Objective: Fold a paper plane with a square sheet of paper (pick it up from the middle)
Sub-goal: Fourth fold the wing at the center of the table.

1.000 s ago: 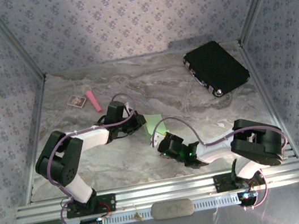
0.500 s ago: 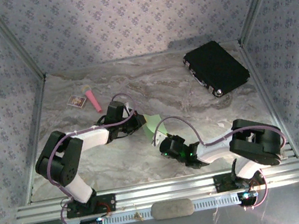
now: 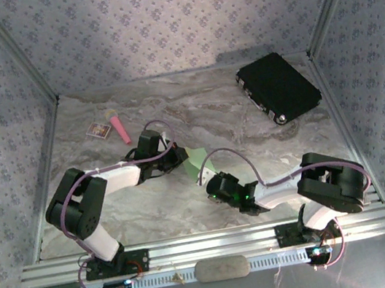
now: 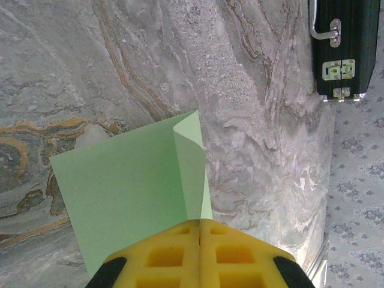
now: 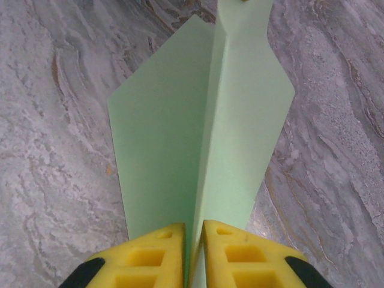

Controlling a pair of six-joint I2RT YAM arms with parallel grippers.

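the centre crease appears to be in hand: the square sheet of paper (image 3: 199, 159) is held mid-worktop (image 3: 245, 105), its raised fold pinched at opposite ends by the left claw (image 4: 200, 233) and right claw (image 5: 193, 235). next, the fold likely needs flattening.

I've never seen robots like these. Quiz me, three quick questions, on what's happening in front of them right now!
1. Name it: what do the left fingers pinch?
2. True or false: the green paper lies completely flat.
3. Where is the black case? A far right corner; B near left corner; C centre.
Key: 1 green paper; 2 false, a fold stands up; 3 A.
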